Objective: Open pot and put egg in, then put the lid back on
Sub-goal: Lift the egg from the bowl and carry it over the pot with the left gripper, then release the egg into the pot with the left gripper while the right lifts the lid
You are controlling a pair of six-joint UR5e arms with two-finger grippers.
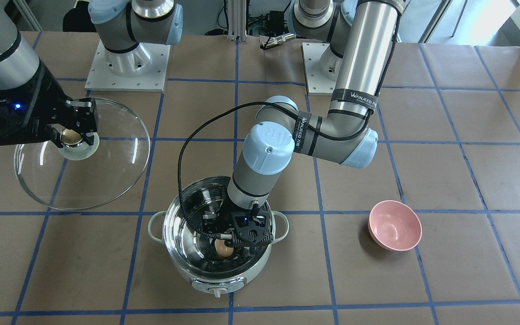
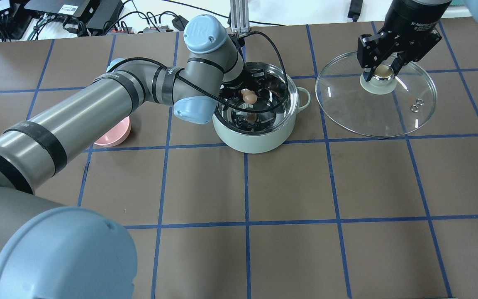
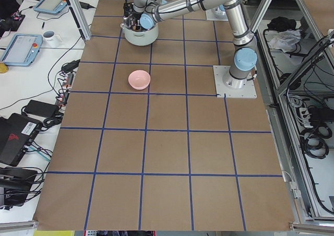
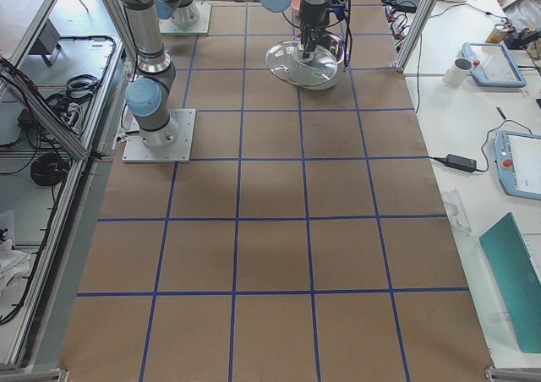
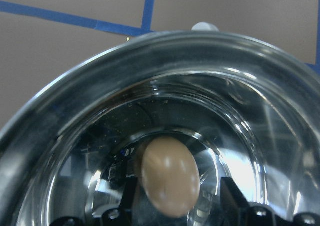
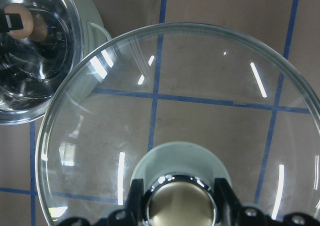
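The mint-green pot [image 1: 224, 275] stands open in the table's middle; it also shows in the overhead view [image 2: 255, 139]. My left gripper [image 1: 229, 241] reaches down into it, opening over the tan egg [image 1: 223, 249], which rests on the shiny bottom [image 5: 168, 176]. The egg also shows in the overhead view [image 2: 248, 96]. My right gripper [image 2: 382, 69] is shut on the gold-capped knob [image 6: 180, 203] of the glass lid [image 2: 371, 112]. It holds the lid beside the pot, off to my right [image 1: 115, 149].
A pink bowl [image 1: 394, 225] sits on the table on my left side of the pot, partly hidden under my left arm in the overhead view [image 2: 114, 135]. Brown paper with blue tape lines covers the table.
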